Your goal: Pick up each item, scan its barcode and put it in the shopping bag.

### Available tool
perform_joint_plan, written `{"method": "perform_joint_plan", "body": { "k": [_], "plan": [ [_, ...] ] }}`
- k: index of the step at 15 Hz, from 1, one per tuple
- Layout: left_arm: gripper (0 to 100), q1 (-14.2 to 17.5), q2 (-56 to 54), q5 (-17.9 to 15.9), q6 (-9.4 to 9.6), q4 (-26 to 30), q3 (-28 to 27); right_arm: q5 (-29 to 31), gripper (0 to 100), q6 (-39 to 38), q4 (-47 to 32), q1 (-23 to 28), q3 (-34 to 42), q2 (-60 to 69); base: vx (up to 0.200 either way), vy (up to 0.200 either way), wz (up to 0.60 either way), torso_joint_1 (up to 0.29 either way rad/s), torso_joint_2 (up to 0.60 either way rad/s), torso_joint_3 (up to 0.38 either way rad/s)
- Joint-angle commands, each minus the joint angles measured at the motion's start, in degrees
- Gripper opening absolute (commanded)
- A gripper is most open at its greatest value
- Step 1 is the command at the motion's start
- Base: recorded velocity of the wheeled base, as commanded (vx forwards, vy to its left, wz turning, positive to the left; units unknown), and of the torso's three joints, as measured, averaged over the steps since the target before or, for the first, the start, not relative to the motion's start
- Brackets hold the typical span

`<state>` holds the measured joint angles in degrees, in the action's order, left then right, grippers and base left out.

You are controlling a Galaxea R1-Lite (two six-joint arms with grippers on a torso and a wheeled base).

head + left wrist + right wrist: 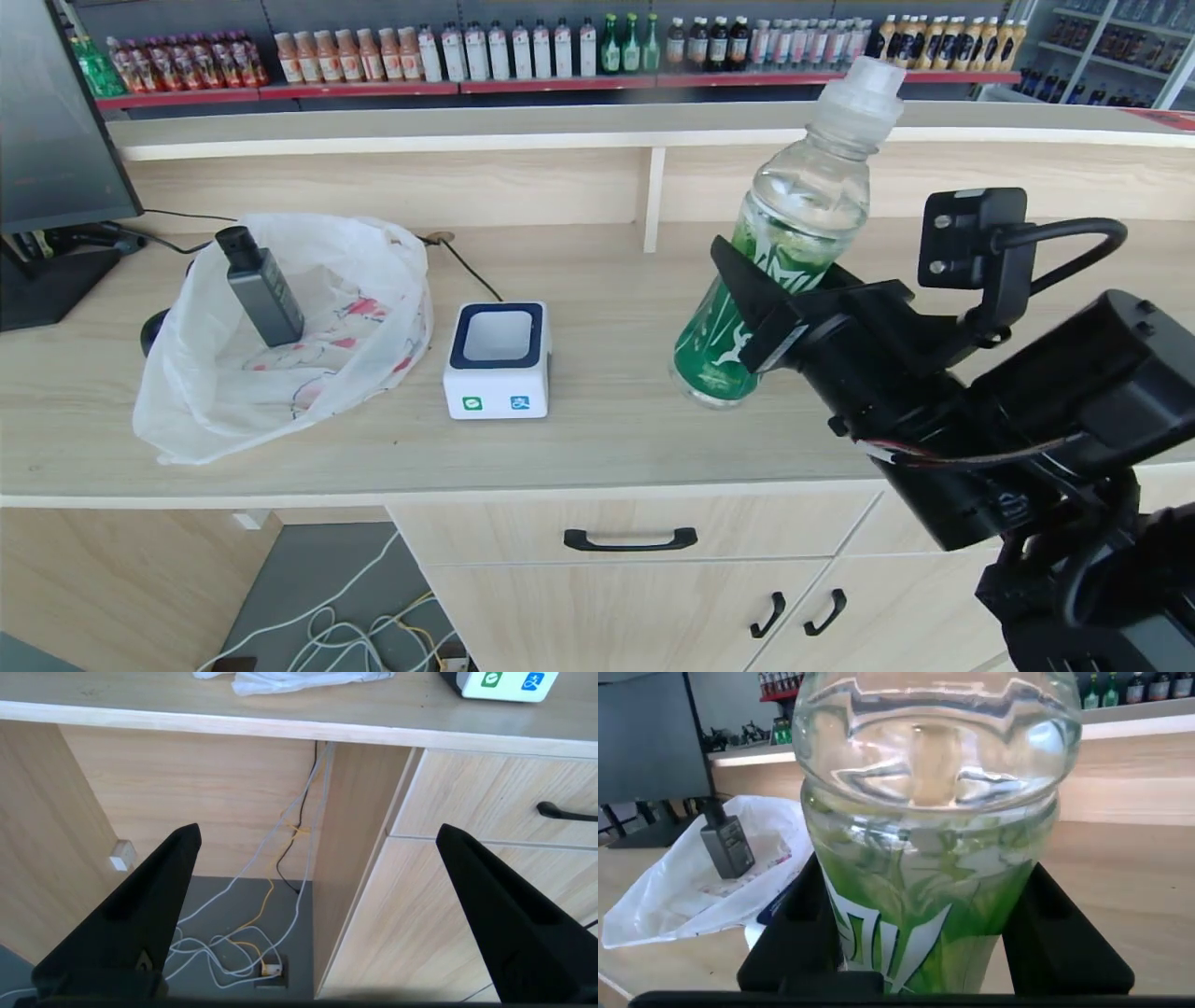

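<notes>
My right gripper point(780, 313) is shut on a clear bottle with a green label point(784, 252) and holds it tilted above the right part of the counter; the bottle point(929, 849) sits between the black fingers point(799, 938). A white barcode scanner box point(498, 359) with a dark blue window rim stands mid-counter, to the bottle's left. The white plastic shopping bag point(280, 364) lies open at the left, with a grey bottle standing in it. My left gripper point(313, 919) hangs open in front of the counter.
A dark monitor point(56, 121) stands at the far left. A raised wooden ledge point(597, 131) runs along the counter's back, with shelves of bottles point(523, 47) behind. Drawers with black handles point(630, 539) are below the counter. Loose cables point(243, 943) lie on the floor.
</notes>
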<state>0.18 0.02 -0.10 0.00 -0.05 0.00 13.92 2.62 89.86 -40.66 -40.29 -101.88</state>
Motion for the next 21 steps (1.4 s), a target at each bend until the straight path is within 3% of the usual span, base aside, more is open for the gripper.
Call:
{"method": "perform_joint_plan", "body": {
  "k": [1,3,21],
  "plan": [
    [100,0.0,0.0,0.0,0.00,0.0,0.0,0.0,0,-0.2,0.1,5.4,-4.0,0.0,0.000,0.000,0.00,0.000,0.00,0.000],
    [100,0.0,0.0,0.0,0.00,0.0,0.0,0.0,0,-0.2,0.1,7.3,-4.7,0.0,0.000,0.200,0.00,0.000,0.01,0.005],
    [100,0.0,0.0,0.0,0.00,0.0,0.0,0.0,0,-1.0,0.1,7.3,-0.4,3.0,0.000,0.189,0.00,0.004,0.00,0.001]
  ]
}}
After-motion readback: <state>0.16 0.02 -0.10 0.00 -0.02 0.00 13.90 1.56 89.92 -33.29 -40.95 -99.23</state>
